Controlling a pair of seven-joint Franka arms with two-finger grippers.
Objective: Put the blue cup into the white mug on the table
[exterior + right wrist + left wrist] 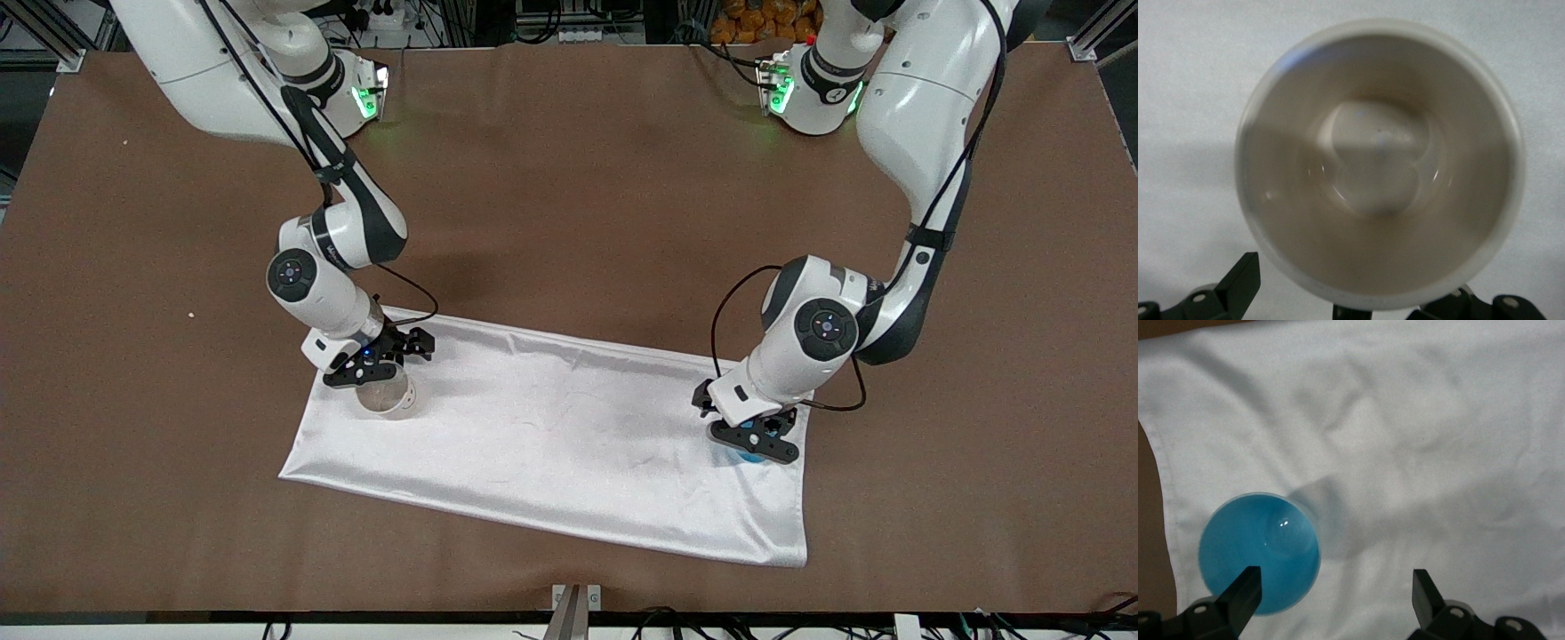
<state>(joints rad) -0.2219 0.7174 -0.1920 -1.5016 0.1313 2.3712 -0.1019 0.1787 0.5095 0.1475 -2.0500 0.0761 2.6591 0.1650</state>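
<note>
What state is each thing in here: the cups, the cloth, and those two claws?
blue cup: upright on the cloth, empty, not gripped.
white mug: upright on the cloth, open top, nothing inside.
white cloth: spread flat on the table, lightly wrinkled.
table: brown, carrying the cloth.
left claw: open, over the cloth with one finger above the blue cup.
right claw: over the white mug.

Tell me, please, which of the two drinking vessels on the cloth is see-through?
The blue cup, under the open left gripper at the left arm's end of the white cloth. The white mug below the right gripper is opaque.
</note>
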